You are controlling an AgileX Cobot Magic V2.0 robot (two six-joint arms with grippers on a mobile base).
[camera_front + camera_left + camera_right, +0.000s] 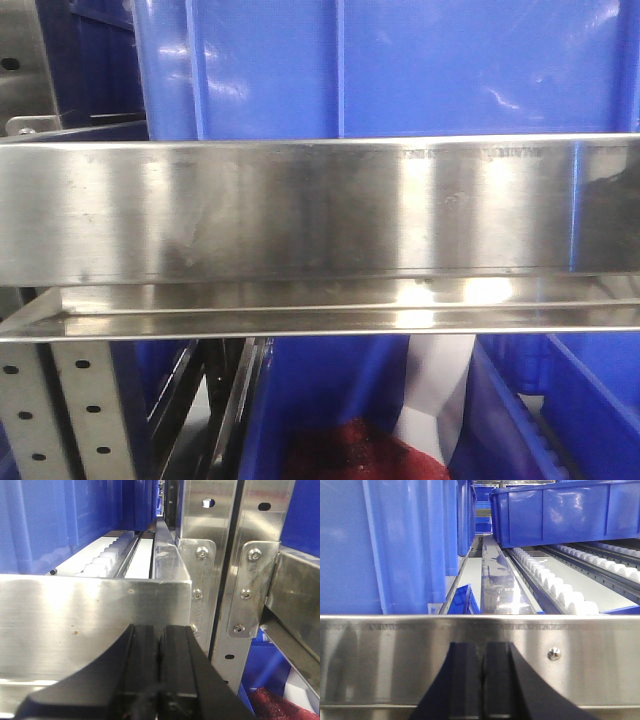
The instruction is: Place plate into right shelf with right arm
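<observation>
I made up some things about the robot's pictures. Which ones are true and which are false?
1. The right gripper is holding a white plate. False: its jaws are shut together with nothing between them, and no plate shows in any view.
2. The bins on the shelf are blue. True.
3. The left gripper is wide open. False: it is shut.
4. The front rail of the shelf is shiny metal. True.
5. White rollers run along the shelf. True.

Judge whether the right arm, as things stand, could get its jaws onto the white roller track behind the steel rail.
Probably not directly: the right gripper, shut and empty, sits low before the steel rail, which bars the roller track beyond.
</observation>
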